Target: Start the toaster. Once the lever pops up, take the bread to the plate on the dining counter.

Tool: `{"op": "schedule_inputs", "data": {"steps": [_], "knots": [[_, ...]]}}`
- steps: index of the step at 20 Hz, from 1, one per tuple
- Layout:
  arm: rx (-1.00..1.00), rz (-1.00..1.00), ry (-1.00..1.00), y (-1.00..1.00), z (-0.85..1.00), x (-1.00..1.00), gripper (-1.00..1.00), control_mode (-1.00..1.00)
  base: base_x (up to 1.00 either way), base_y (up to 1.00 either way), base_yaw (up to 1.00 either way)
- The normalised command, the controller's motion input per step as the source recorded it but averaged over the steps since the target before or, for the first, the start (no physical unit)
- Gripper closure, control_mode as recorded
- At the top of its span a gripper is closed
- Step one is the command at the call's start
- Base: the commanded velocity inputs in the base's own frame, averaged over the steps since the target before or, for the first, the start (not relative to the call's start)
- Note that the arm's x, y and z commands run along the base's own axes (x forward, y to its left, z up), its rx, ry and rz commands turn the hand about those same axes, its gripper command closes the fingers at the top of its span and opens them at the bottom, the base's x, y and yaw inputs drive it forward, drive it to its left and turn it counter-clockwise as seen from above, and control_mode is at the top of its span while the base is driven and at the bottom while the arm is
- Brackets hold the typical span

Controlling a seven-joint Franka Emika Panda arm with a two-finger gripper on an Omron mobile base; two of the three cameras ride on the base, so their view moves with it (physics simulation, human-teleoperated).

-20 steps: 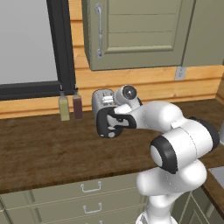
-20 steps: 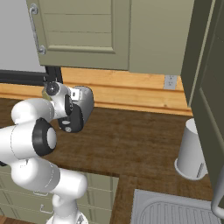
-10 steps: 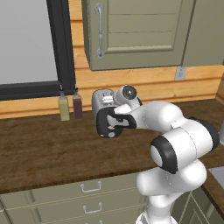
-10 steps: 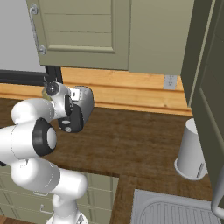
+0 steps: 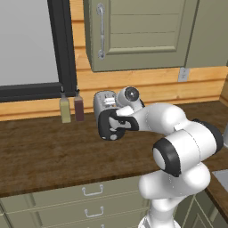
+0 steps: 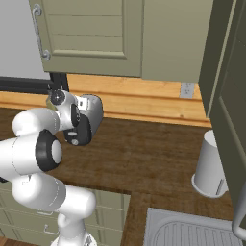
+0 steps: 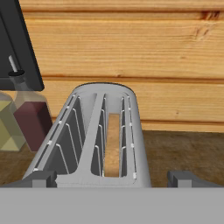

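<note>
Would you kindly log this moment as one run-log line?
hand: open, above toaster | bread: in right slot | bottles: left of toaster

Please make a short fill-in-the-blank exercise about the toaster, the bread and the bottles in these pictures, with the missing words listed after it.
1. The bread stands in the ____ slot of the toaster, as the hand view shows it.
2. In the left base view, ____ slim bottles stand to the left of the toaster.
3. The open end effector has one fingertip on each ____ of the toaster.
4. Behind the toaster, the wall is made of ____.

Missing words: right; two; side; wood
</note>
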Motion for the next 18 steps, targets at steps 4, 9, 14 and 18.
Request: {"op": "schedule_inputs", "data": {"steps": [4, 9, 14, 18], "knots": [[0.0, 0.0, 0.0, 0.0, 0.0, 0.0, -1.0, -1.0, 0.0, 0.0, 0.0], [0.0, 0.0, 0.0, 0.0, 0.0, 0.0, -1.0, -1.0, 0.0, 0.0, 0.0], [0.0, 0.0, 0.0, 0.0, 0.0, 0.0, -1.0, -1.0, 0.0, 0.0, 0.0], [0.0, 0.0, 0.0, 0.0, 0.0, 0.0, -1.0, -1.0, 0.0, 0.0, 0.0]]}}
